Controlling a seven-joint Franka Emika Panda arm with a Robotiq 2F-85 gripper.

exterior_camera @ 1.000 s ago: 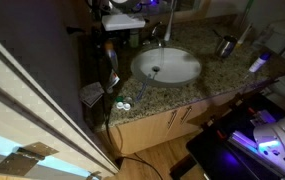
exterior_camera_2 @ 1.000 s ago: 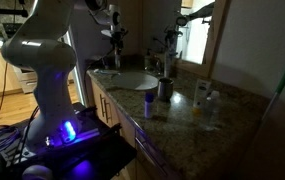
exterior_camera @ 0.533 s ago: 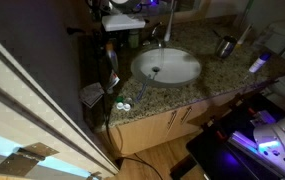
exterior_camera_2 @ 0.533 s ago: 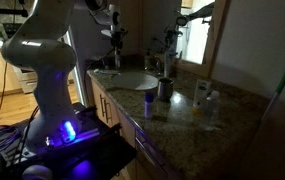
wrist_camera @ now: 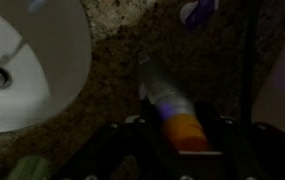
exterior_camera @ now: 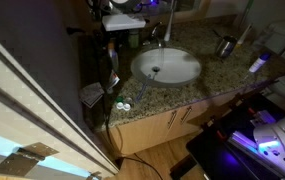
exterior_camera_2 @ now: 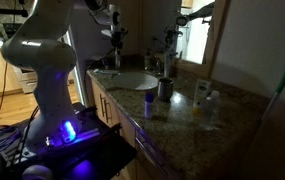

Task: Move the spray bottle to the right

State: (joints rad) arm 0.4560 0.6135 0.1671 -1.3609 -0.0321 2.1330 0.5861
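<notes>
The spray bottle [wrist_camera: 165, 98] fills the middle of the wrist view, its grey see-through body topped by an orange head. My gripper [wrist_camera: 180, 135] is shut on that head, with a dark finger pressed against each side. In an exterior view the gripper [exterior_camera_2: 117, 38] hangs from the white arm over the counter's end beside the sink, with the bottle [exterior_camera_2: 118, 55] standing upright under it. From the overhead exterior view the bottle [exterior_camera: 110, 58] is a dark shape at the counter's edge, next to the sink [exterior_camera: 167, 67].
The granite counter [exterior_camera: 207, 80] also carries a metal cup [exterior_camera: 225, 45] beyond the sink, a faucet [exterior_camera_2: 162, 58] and a small blue-capped bottle [exterior_camera_2: 149, 103]. A greenish bottle [wrist_camera: 27, 170] lies close to my gripper. A wall borders the counter behind the bottle.
The arm and the spray bottle stay where they were in both exterior views. The jaws have drawn together on the bottle's head.
</notes>
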